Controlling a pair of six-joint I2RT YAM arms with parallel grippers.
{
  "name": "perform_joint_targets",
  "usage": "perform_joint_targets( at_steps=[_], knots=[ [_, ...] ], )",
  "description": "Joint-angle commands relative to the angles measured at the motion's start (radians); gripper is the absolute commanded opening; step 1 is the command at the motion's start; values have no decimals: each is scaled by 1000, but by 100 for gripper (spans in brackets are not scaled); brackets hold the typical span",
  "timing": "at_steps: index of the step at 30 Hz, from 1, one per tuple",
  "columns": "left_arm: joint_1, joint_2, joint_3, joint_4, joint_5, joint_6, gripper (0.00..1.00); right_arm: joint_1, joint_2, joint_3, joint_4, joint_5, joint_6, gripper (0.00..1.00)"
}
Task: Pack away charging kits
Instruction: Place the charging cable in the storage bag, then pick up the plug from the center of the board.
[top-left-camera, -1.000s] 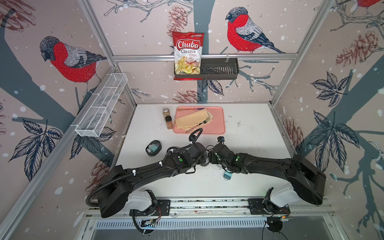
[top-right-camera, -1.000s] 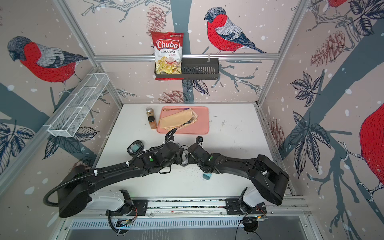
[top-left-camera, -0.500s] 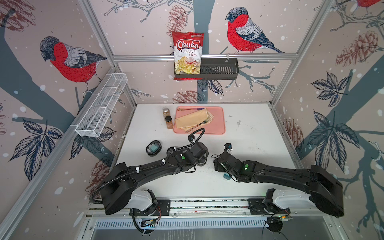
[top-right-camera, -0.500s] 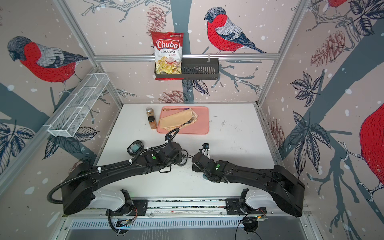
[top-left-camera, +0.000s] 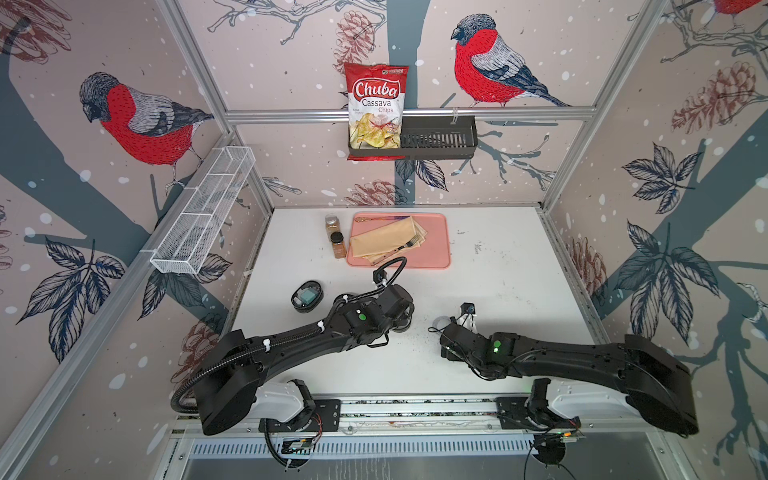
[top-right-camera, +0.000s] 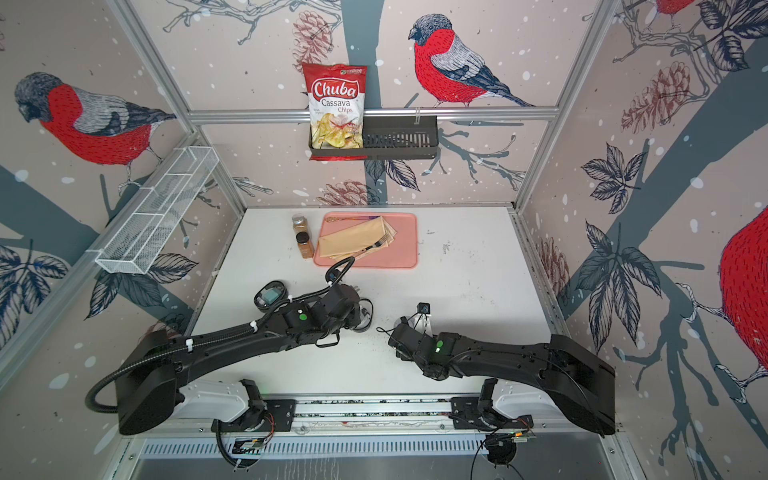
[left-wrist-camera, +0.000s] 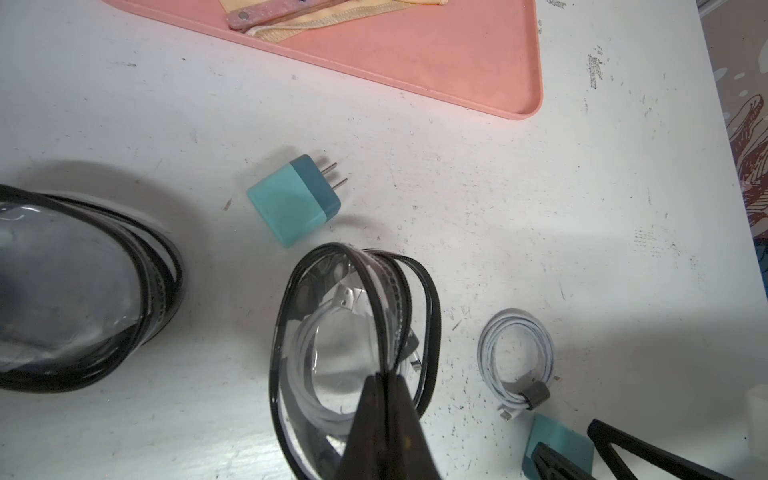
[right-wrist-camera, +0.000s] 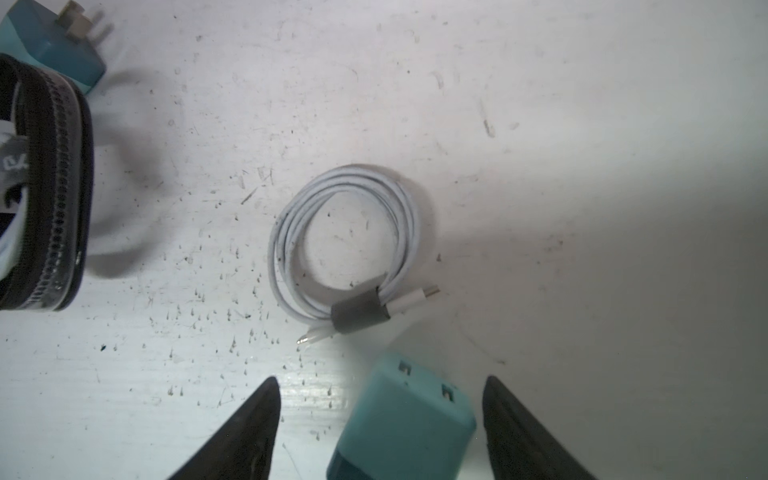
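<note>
Left pincer (left-wrist-camera: 384, 388) clamps the oval case (left-wrist-camera: 332, 316) holding a white cable (left-wrist-camera: 305, 353), maybe tilted off the surface (left-wrist-camera: 498, 208); top views barely show it. My right pincer (right-wrist-camera: 381, 380) stands apart astride a teal plug adapter (right-wrist-camera: 403, 424).

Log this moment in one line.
left gripper: shut on black oval clear-lidded case | right gripper: open around teal cube plug adapter
</note>
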Motion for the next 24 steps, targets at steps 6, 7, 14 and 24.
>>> perform_joint_targets(
  at_steps=[6,7,14,24],
  knots=[
    [1,-12,-4,-6,-21,-6,0,50,150,70,52,8,16,75],
    [2,-12,-5,-6,-20,-6,0,53,171,84,52,9,11,74],
    [1,-5,-1,2,-5,4,0,79,263,144,50,17,-2,68],
    [1,-8,-7,27,30,15,0,136,260,142,12,30,-5,68]
  ],
)
